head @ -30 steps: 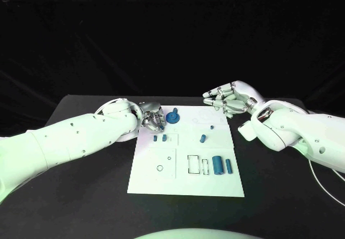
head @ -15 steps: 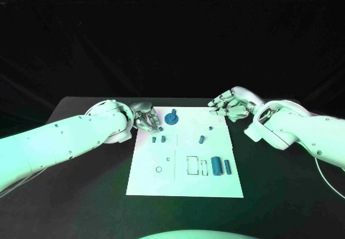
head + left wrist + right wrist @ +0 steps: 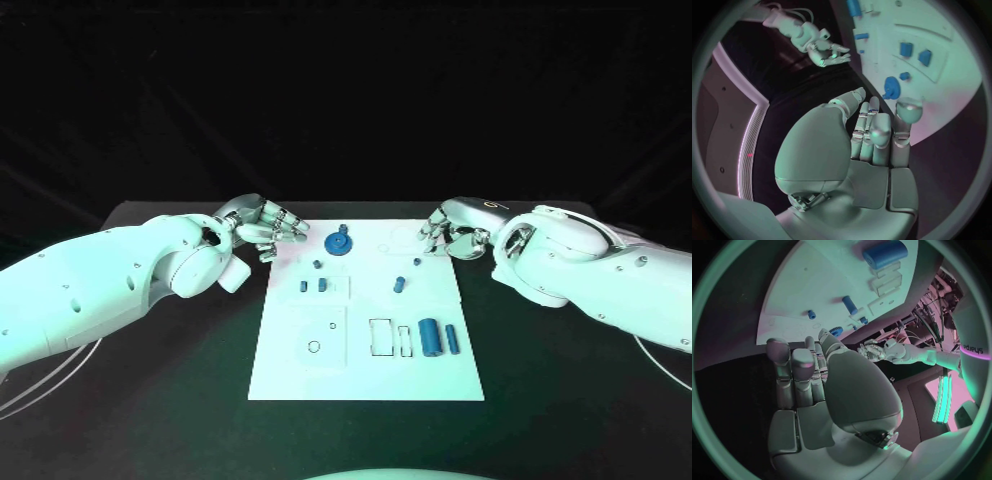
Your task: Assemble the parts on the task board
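1. Your left hand point(image 3: 264, 228) hovers off the task board's point(image 3: 310, 375) far left corner, fingers loosely curled and holding nothing; your right hand point(image 3: 444, 238) sits at the far right edge, fingers bent inward and apparently carrying nothing too
2. The blue parts lie on the board: a round knobbed disc point(image 3: 339, 243) near the far edge, two small pegs point(image 3: 313, 286) just inside the left hand, a short peg point(image 3: 398, 284) mid-board, and two cylinders on their sides toward the near right
3. Reach for the disc from the left and curled fingers could sweep the two small pegs — they look light and likely to roll
4. Bring both hands toward the disc together and they may collide — it lies between them
5. A sideways nudge on the board's edge could shift every loose part
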Tool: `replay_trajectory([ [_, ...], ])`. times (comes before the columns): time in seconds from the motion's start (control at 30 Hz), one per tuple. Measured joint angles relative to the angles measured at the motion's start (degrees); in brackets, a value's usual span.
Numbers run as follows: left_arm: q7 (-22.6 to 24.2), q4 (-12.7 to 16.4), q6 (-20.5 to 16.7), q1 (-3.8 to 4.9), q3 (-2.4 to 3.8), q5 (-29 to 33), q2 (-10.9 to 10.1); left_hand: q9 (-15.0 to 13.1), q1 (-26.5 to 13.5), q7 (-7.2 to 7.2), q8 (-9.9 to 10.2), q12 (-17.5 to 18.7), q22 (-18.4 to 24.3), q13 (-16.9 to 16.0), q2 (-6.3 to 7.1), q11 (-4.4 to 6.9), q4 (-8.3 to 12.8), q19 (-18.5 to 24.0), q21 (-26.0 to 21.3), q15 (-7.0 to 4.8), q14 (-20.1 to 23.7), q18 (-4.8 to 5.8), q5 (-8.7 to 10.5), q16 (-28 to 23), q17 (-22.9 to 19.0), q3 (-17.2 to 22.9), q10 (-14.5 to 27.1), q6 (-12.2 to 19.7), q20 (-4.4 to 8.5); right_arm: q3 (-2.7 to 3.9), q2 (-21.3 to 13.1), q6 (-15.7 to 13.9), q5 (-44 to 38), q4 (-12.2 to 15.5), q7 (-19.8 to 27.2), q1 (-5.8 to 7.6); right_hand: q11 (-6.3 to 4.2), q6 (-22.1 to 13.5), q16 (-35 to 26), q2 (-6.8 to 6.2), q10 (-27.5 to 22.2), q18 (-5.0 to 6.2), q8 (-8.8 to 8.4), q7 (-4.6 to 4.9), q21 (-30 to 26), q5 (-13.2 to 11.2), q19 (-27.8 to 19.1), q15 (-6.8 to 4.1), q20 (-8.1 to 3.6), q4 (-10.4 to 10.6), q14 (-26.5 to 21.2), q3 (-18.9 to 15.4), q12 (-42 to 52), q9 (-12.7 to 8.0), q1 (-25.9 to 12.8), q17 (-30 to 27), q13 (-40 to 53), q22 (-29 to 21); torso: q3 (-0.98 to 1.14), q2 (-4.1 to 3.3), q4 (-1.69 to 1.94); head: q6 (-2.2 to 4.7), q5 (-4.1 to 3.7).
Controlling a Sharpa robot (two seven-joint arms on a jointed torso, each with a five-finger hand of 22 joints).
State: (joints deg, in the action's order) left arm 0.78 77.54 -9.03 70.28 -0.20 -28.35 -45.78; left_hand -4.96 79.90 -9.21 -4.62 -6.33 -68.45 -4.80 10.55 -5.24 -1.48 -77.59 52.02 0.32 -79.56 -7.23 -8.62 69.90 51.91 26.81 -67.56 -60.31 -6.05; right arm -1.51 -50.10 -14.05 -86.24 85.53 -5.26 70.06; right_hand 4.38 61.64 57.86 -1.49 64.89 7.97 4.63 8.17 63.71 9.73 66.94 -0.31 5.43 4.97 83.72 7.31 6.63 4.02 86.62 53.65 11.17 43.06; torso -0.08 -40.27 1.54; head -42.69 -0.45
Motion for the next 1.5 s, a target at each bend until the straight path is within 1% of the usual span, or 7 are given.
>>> replay_trajectory([
  [0.07,2.67,1.72,-0.96,-0.11,-0.07,7.97,-0.86,0.13,-0.23,0.00,-0.19,-0.31,2.29,0.00,-0.23,-0.22,0.00,1.85,-4.12,0.06,1.94,-0.38,0.00,-2.33,-3.84,0.00,0.25,0.00,-0.05,0.00,0.42,0.56,-3.06,-0.11,-1.02,-0.31,0.00,0.00,0.00,-0.50,0.00,0.00,-0.30,0.00,0.00,-0.29,0.00,0.00,0.00,0.18,0.00,0.32,-0.44,-0.07,-0.50,-0.16,-0.65,-0.19,-0.04,0.00,0.00,0.01,-0.23],
  [0.13,4.75,3.00,-1.52,-0.17,-0.08,13.76,-1.47,0.29,-0.23,0.12,-0.23,-0.91,5.20,0.00,-0.23,-0.08,0.00,4.18,-9.26,0.11,4.53,-1.64,0.00,-5.44,-8.80,0.00,0.52,-0.12,-0.10,0.00,0.80,1.02,-5.21,-0.23,-1.73,-0.58,0.23,0.00,-0.28,-0.72,-0.23,0.00,-0.29,0.00,0.00,-0.64,0.00,0.00,0.00,0.10,0.00,0.70,-0.78,-0.07,-0.72,-0.29,-1.23,-0.30,-0.04,0.00,0.03,-0.01,-0.38],
  [0.2,6.80,4.30,-2.06,-0.23,-0.08,19.16,-2.09,0.39,-0.23,0.01,-0.23,-1.35,7.63,-0.01,-0.23,-0.08,0.24,6.06,-13.55,0.13,6.60,-1.68,0.00,-8.00,-12.70,-0.24,0.52,-0.41,-0.13,0.00,1.29,1.50,-7.20,-0.44,-2.40,-0.88,0.43,0.00,-0.34,-0.72,-0.42,0.00,-0.55,0.00,-0.24,-0.66,0.00,0.00,0.00,0.09,0.00,1.02,-0.88,-0.07,-0.72,-0.32,-1.73,-0.40,-0.08,-0.01,0.06,-0.02,-0.51],
  [0.27,8.22,5.24,-2.42,-0.31,-0.10,22.71,-2.56,0.45,-0.49,0.01,-0.45,-1.65,9.02,-0.07,-0.49,-0.08,0.29,7.10,-15.93,0.15,7.67,-2.51,0.00,-9.35,-14.82,-0.29,0.52,-0.41,-0.17,0.00,1.74,1.90,-8.51,-0.59,-2.87,-1.13,0.43,0.00,-0.34,-0.75,-0.42,0.00,-0.55,0.00,-0.24,-0.99,0.00,0.00,0.00,0.04,0.00,1.44,-1.19,-0.07,-0.75,-0.43,-2.16,-0.45,-0.08,-0.02,0.06,-0.02,-0.56],
  [0.43,10.79,7.18,-3.07,-0.51,-0.18,29.00,-3.25,0.54,-0.53,0.16,-0.45,-1.99,10.75,-0.13,-0.53,-0.08,0.56,7.98,-18.73,0.07,8.61,-2.58,0.00,-10.87,-17.42,-0.56,0.52,-0.56,-0.11,0.01,2.83,2.65,-10.79,-1.19,-3.54,-1.94,0.43,0.00,-0.22,-1.13,-0.42,0.00,-0.55,0.00,-0.24,-2.08,0.00,0.20,0.00,-0.08,0.21,2.82,-1.42,-0.07,-0.77,0.16,-3.31,-0.30,-0.08,-0.03,0.09,-0.08,-0.55],
  [0.97,12.96,8.95,-3.54,-0.60,-0.49,33.72,-3.40,0.65,-0.46,0.01,-0.67,-2.66,11.53,-0.19,-1.05,-0.08,0.87,8.39,-19.63,0.01,9.92,-2.58,0.00,-12.62,-20.17,-0.87,0.52,-0.81,-0.10,0.06,5.48,3.66,-13.23,-4.06,-3.88,-3.22,0.47,0.39,0.05,-1.20,-0.09,0.00,-0.55,0.13,-0.24,-5.98,0.20,0.20,0.21,-1.09,0.21,8.61,-1.84,-0.07,-0.70,0.59,-6.41,0.09,0.02,-0.04,0.03,-0.45,-0.26],
  [1.5,12.99,9.30,-3.51,-0.61,-0.53,34.31,-3.39,0.70,-0.46,0.01,-0.67,-2.97,11.93,-0.17,-1.05,-0.08,0.86,8.39,-20.19,0.00,10.32,-2.57,0.00,-12.89,-20.56,-1.20,0.51,-0.80,-0.10,0.39,7.18,4.42,-14.42,-5.90,-4.11,-3.25,-0.22,3.38,1.17,-1.32,2.12,0.00,-0.21,-0.70,0.68,-6.90,0.71,0.20,-0.30,-2.61,0.20,14.95,-1.59,0.31,-1.83,1.71,-7.46,1.27,0.03,-0.03,-0.03,-0.67,-0.14],
])
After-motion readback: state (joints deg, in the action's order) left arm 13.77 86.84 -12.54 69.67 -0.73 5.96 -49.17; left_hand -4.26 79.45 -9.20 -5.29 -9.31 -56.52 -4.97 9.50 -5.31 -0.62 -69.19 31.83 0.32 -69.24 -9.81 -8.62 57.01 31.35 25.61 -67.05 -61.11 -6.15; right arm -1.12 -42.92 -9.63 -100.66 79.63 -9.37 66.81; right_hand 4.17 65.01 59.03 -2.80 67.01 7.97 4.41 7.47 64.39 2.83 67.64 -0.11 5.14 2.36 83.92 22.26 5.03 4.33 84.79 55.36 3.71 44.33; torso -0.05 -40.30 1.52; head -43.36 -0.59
